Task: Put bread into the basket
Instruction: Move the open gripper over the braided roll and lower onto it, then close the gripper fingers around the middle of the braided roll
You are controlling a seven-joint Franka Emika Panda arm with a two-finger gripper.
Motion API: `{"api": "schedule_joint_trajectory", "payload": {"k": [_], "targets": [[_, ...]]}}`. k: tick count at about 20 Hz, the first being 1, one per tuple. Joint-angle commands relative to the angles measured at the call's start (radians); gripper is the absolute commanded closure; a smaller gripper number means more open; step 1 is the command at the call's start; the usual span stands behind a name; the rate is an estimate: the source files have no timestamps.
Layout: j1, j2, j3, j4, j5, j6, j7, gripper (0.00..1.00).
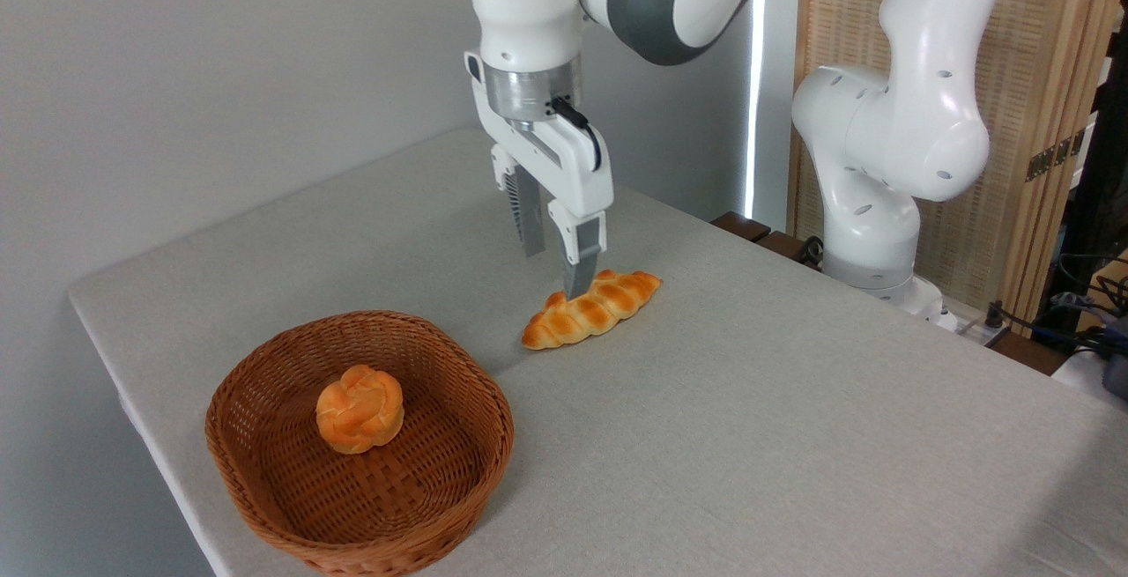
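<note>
The long braided golden-orange bread [592, 310] is seen lying on the grey tabletop [793, 401], just beside the reddish-brown woven wicker basket [264, 462]. The gripper [555, 264] is held directly over it, jaws apart. A small round knotted orange bun [359, 408] is held in the basket.

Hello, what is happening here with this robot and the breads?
A single robot arm is working on the long braided bread, which lies on the grey table. Its gripper is open and pointing down over the loaf, with one finger in front of it; nothing is lifted yet. The wicker basket sits nearer the camera, to the left, and already holds a small round bun.
</note>
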Motion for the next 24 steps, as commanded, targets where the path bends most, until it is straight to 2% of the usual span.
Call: {"api": "schedule_joint_trajectory", "payload": {"k": [1,10,24], "targets": [[-0.020,-0.029,0.014,-0.063,0.009,0.027,0.017,0.00],[-0.049,-0.020,0.014,-0.096,0.022,0.033,0.025,0.00],[-0.052,-0.005,0.012,-0.123,0.025,0.066,0.025,0.00]]}}
